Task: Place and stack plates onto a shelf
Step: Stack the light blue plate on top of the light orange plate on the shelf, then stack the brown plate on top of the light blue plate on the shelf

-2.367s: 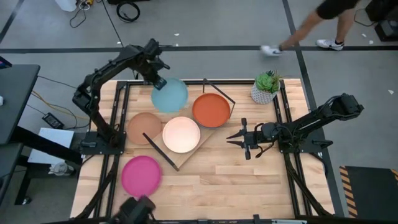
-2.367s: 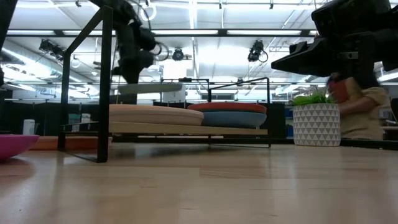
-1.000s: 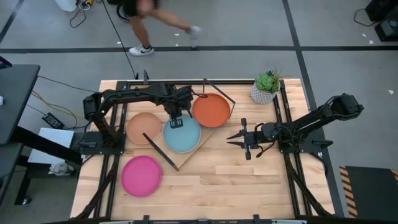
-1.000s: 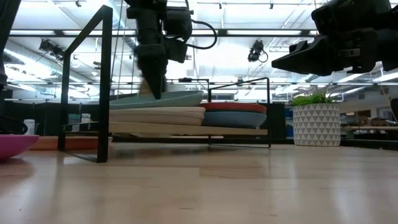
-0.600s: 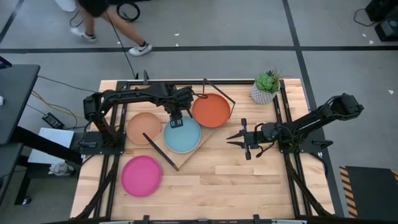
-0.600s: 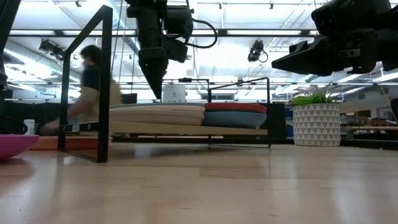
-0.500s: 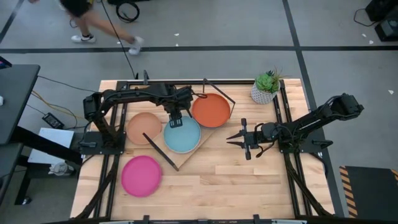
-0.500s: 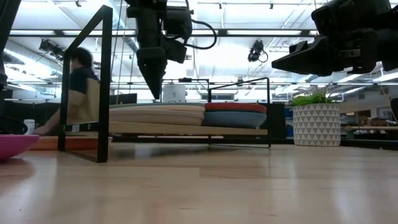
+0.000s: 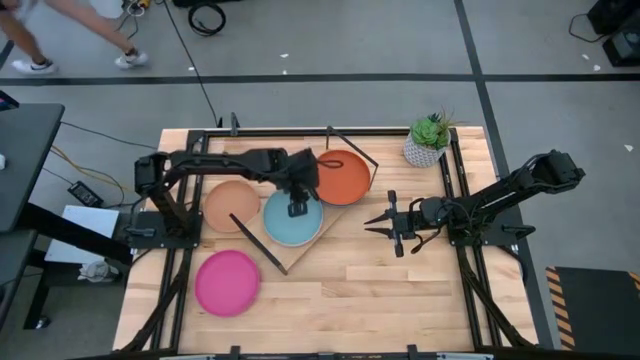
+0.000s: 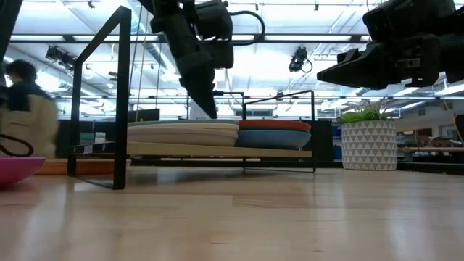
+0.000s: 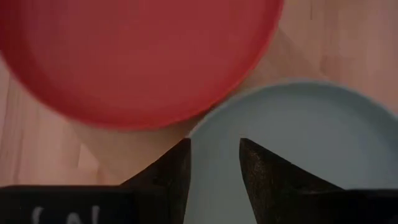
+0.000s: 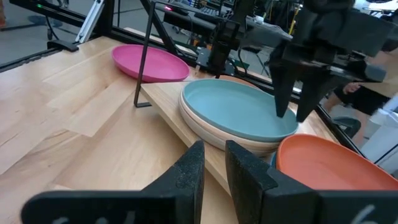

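The shelf (image 9: 338, 214) stands slantwise on the table and carries two piles. A tan plate (image 9: 230, 205) is on the table beyond its left end. The light blue plate (image 9: 285, 228) lies flat on a cream plate (image 12: 205, 134) at the shelf's left end. An orange plate (image 9: 340, 177) lies on a blue one (image 10: 272, 138) at the right end. My left gripper (image 11: 214, 163) hangs open just above the light blue plate (image 11: 311, 143), near its far rim, pointing steeply down and touching nothing. A pink plate (image 9: 227, 283) lies on the table at the near left. My right gripper (image 9: 385, 225) waits to the right of the shelf, open by a narrow gap.
A potted plant (image 9: 428, 140) stands at the table's far right corner. Black frame rails (image 9: 195, 190) run along both sides of the table, and a black post (image 10: 123, 94) rises near the low camera. A person (image 9: 30, 40) walks on the floor beyond the far left.
My left gripper has let go of the light blue plate's far rim. The plate, tilted then, has dropped flat onto the cream plate. The gripper then went toward the table's right and near edges over the plate and tipped. A person has walked leftward behind the table.
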